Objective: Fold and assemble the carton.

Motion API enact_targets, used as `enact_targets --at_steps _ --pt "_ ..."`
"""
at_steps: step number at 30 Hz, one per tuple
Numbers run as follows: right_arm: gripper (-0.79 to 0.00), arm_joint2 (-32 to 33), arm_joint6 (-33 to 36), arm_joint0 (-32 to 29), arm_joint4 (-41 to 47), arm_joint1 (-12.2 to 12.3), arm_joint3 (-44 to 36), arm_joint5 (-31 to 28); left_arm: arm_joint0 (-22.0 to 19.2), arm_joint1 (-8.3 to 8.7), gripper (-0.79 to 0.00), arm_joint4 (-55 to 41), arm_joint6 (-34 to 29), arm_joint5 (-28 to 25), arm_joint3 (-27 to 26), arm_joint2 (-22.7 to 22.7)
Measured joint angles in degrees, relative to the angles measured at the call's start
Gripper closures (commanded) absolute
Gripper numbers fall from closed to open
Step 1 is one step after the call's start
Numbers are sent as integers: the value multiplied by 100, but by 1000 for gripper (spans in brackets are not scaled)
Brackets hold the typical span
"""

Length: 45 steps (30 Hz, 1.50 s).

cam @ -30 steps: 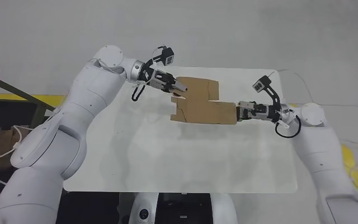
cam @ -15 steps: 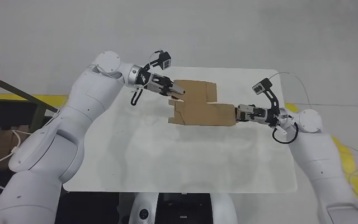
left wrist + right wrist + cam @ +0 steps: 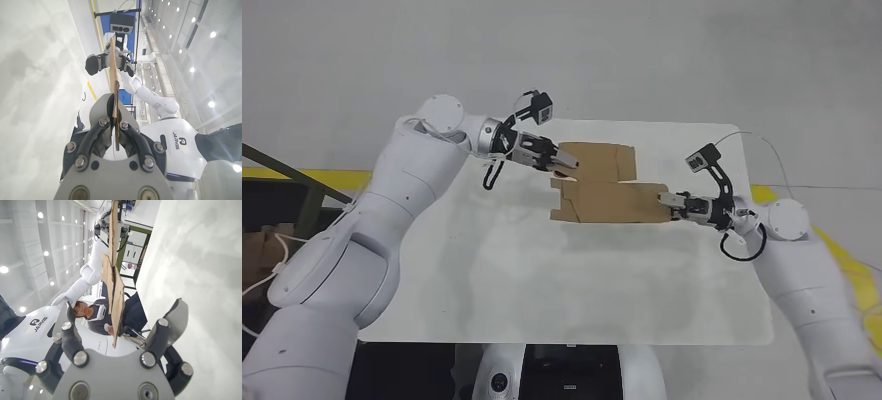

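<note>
I'm holding the carton (image 3: 607, 185) flat and level, and it seems to be well above the table (image 3: 542, 300), over the part toward 12 o'clock. My left gripper (image 3: 114, 108) is clamped on the carton's 10 o'clock corner. My right gripper (image 3: 121, 311) waits at the 3 o'clock end with its fingers spread wide. The board's edge runs between them and, as far as I can see, touches neither.

To do this well, I reckon I should centre that edge between the right pads and close on one panel, not both layers. Only then should I draw the sides apart so the sleeve opens square.

The board is thin, matte brown corrugated stuff with stepped flaps, and edge-on it shows a ragged fluted line. I expect it to bend at its scores and to tear if twisted
</note>
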Motion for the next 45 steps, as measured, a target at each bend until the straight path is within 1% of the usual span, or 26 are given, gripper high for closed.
enact_targets --at_steps 8,12,21,25,26,38,45 --pt "-585 -97 -15 77 35 -11 56 -15 14 -69 0 80 -28 28 55 -59" --pt "-551 -163 9 111 11 -13 34 10 10 -99 0 156 -53 52 104 -80" --pt "-425 -305 5 201 -30 -28 44 5 -14 -170 0 305 -52 52 283 -115" --pt "-406 -348 4 236 -46 -32 64 4 -29 -200 0 378 -47 47 337 -124" --pt "-391 -356 3 244 -50 -33 72 4 -30 -206 0 388 -46 47 346 -127" --pt "-345 -439 -6 332 -78 -46 161 -5 -68 -294 0 542 -51 50 412 -150" --pt "-172 -501 13 378 -120 -59 227 14 -77 -332 0 597 -77 77 454 -175"
